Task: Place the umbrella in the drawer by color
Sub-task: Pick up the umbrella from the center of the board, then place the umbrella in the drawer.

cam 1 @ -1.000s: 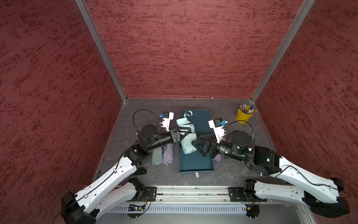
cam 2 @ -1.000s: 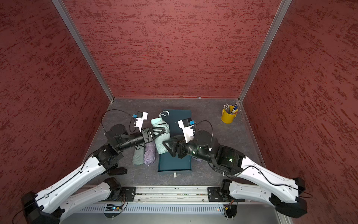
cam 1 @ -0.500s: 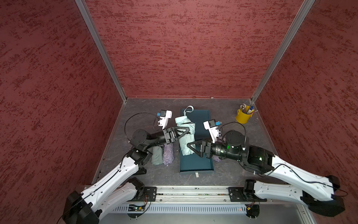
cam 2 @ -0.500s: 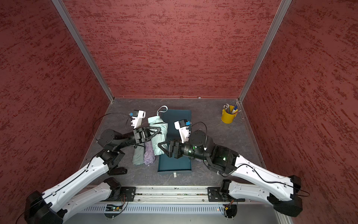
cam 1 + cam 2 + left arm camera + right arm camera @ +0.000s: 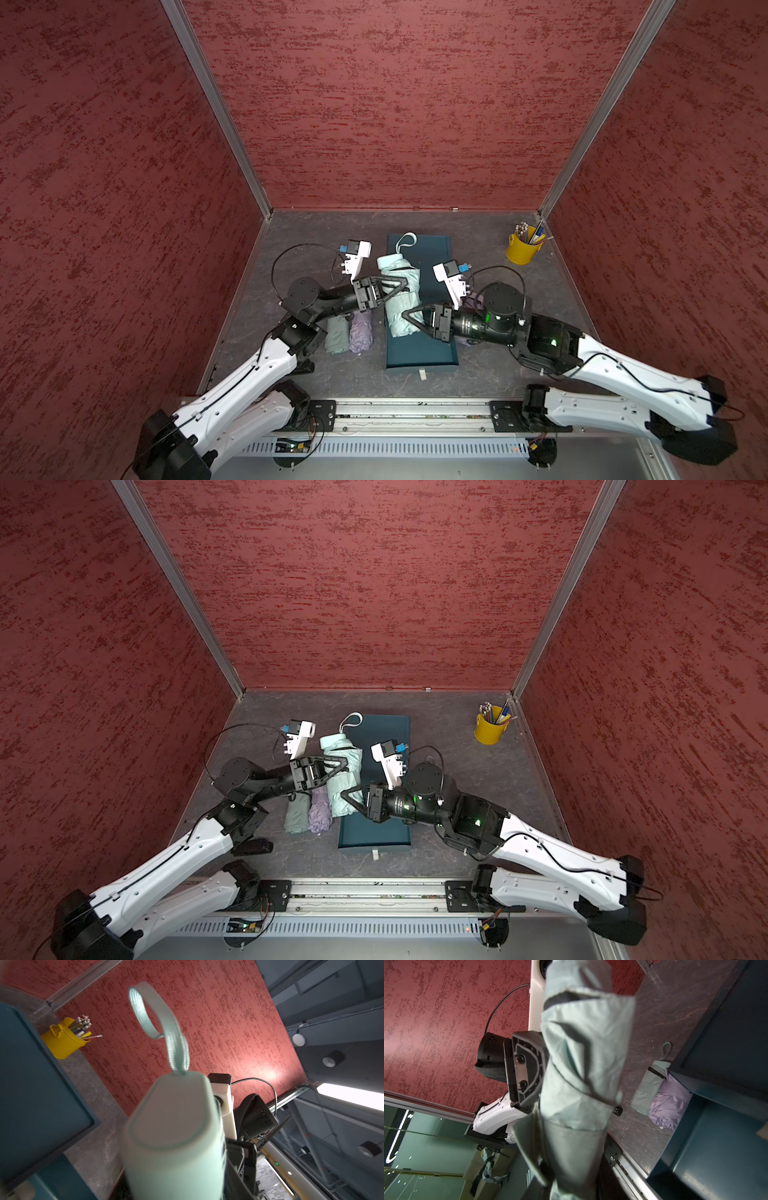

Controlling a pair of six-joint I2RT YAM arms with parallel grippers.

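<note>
- Mint umbrella [image 5: 401, 299] carried between both arms, over left side of teal drawer [image 5: 436, 253]. No contact with drawer.
- Long axis laid front to back: strap loop [image 5: 406, 240] toward rear wall, canopy tip toward rail.
- Left gripper [image 5: 401, 284] applied from left at handle end. Jaws astride body, clamping not determinable.
- Right gripper [image 5: 409, 318] applied from right at canopy end. Jaws drawn narrow onto fabric.
- Axis judged parallel to drawer length: lowering called for, no rotation.
- Right arm judged nearer drawer.
</note>
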